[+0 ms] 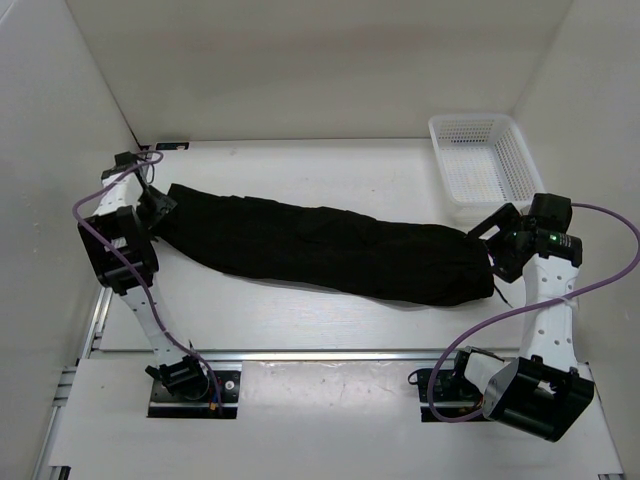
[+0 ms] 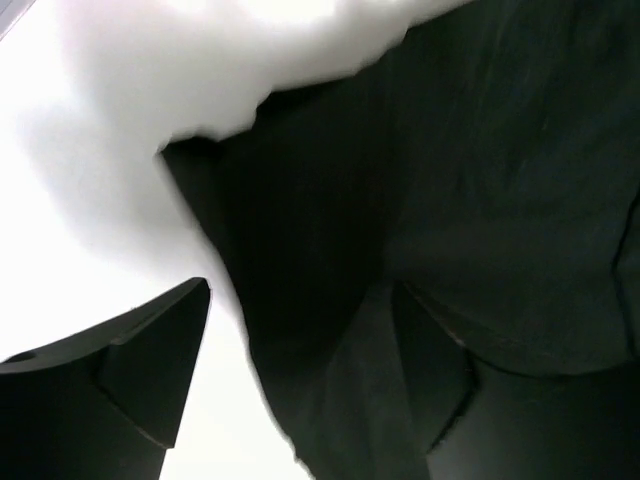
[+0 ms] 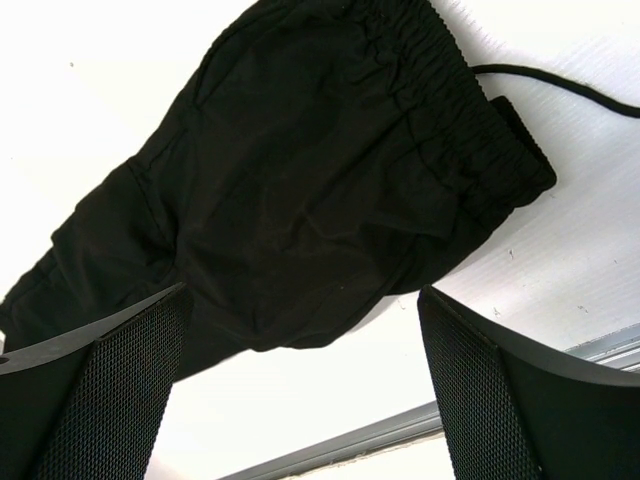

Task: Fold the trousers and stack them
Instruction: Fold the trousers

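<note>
One white table [image 1: 330,165] carries everything, and across most of its width lie the trousers [image 1: 330,250], a single long black band of soft, wrinkled cloth. Their long axis runs left to right with a slight slant: the left end sits farther back, the right end nearer the arms. The broader, bunched right end points toward the right arm [image 1: 550,300]; the right wrist view shows that this is the gathered elastic waistband [image 3: 450,110]. The left end tapers toward the left arm [image 1: 130,270] and ends near the back-left corner of the table. A white mesh basket [image 1: 478,119] stands at the back right, apart from the cloth. A metal rail [image 1: 330,353] runs along the table's near edge, between the cloth and the arm bases. The right gripper [image 1: 488,252] hangs just over the waistband end with its two fingers spread wide; nothing is pinched, and the cloth lies bunched below them. The left gripper [image 1: 158,212] is down at the left end, also spread: in its wrist view one finger [image 2: 110,380] stands over bare table and the other is against the dark fabric, whose edge lies in the gap. A thin black drawstring [image 3: 560,85] trails from the waistband onto the table.
</note>
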Tool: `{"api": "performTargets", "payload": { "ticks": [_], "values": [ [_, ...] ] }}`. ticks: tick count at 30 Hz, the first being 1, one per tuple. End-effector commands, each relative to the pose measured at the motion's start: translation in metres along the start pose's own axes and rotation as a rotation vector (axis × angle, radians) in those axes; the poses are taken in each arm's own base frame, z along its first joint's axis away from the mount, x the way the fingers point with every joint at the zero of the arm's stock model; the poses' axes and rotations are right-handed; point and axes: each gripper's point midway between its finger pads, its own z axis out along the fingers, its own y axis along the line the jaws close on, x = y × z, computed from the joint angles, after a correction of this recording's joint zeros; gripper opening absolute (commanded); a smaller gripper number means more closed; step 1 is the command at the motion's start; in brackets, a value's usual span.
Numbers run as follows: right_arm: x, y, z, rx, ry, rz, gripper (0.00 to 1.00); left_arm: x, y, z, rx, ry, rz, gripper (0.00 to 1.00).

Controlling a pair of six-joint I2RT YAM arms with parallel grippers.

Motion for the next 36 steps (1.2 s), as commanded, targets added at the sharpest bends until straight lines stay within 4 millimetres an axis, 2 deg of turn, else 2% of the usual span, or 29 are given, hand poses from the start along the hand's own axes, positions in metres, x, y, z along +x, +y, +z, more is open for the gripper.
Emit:
{"api": "performTargets", "payload": {
  "ticks": [1,7,8,11,12,13,14,15,16,17,18,20,21,23,24,25,29,30,32,33,35,36],
  "values": [
    [-0.010,0.011,-0.008,-0.044,-0.029,-0.029,0.97,-0.027,-0.014,0.001,0.032,-0.067,-0.025,0.82],
    [-0.009,0.009,-0.010,-0.035,-0.035,-0.029,0.97,-0.027,-0.008,0.015,0.007,-0.056,-0.044,0.81],
    [-0.009,0.009,-0.010,-0.035,-0.035,-0.029,0.97,-0.022,-0.006,0.025,-0.007,-0.034,-0.042,0.79],
    [-0.009,0.009,-0.010,-0.035,-0.035,-0.029,0.97,-0.013,-0.002,0.034,-0.026,-0.006,-0.060,0.68],
    [-0.009,0.009,-0.010,-0.035,-0.035,-0.029,0.97,-0.011,0.001,0.039,-0.042,-0.002,-0.059,0.63],
    [-0.010,0.008,-0.010,-0.028,-0.040,-0.029,0.97,-0.011,0.001,0.039,-0.042,-0.002,-0.059,0.54],
    [-0.010,0.008,-0.010,-0.028,-0.040,-0.029,0.97,-0.013,0.003,0.040,-0.052,-0.009,-0.059,0.28],
    [-0.011,0.009,-0.012,-0.033,-0.047,-0.030,0.97,-0.018,0.000,0.028,-0.036,-0.033,-0.062,0.15],
    [-0.008,0.007,-0.013,-0.027,-0.039,-0.028,0.97,-0.022,0.001,0.022,-0.038,-0.053,-0.064,0.10],
    [-0.008,0.007,-0.013,-0.027,-0.039,-0.028,0.97,-0.027,0.001,0.014,-0.035,-0.077,-0.066,0.10],
    [-0.008,0.007,-0.013,-0.027,-0.039,-0.028,0.97,-0.036,0.000,-0.006,-0.016,-0.123,-0.060,0.10],
    [-0.009,0.008,-0.015,-0.032,-0.046,-0.030,0.97,-0.051,-0.001,-0.033,0.001,-0.195,-0.043,0.10],
    [-0.009,0.008,-0.017,-0.037,-0.054,-0.032,0.97,-0.057,-0.007,-0.061,0.035,-0.244,-0.033,0.10],
    [-0.009,0.009,-0.019,-0.042,-0.061,-0.033,0.97,-0.063,-0.012,-0.089,0.065,-0.304,0.001,0.10],
    [-0.009,0.009,-0.019,-0.042,-0.061,-0.033,0.97,-0.059,-0.017,-0.100,0.081,-0.316,0.014,0.10],
    [-0.007,0.007,-0.017,-0.036,-0.052,-0.031,0.97,-0.060,-0.021,-0.123,0.112,-0.358,0.027,0.10],
    [-0.005,0.008,-0.017,-0.049,-0.055,-0.033,0.97,-0.029,-0.057,-0.168,0.188,-0.427,0.159,0.10],
    [-0.004,0.008,-0.014,-0.055,-0.048,-0.033,0.97,-0.004,-0.073,-0.172,0.199,-0.417,0.221,0.10],
    [-0.002,0.007,-0.015,-0.056,-0.049,-0.034,0.97,0.019,-0.085,-0.187,0.226,-0.430,0.276,0.10],
    [-0.002,0.007,-0.017,-0.062,-0.058,-0.036,0.97,0.046,-0.100,-0.188,0.238,-0.419,0.345,0.10],
    [0.000,0.006,-0.018,-0.063,-0.059,-0.036,0.97,0.075,-0.103,-0.190,0.210,-0.420,0.420,0.10],
    [0.003,0.003,-0.015,-0.056,-0.050,-0.043,0.97,0.108,-0.119,-0.191,0.233,-0.400,0.475,0.10]
  ]
}}
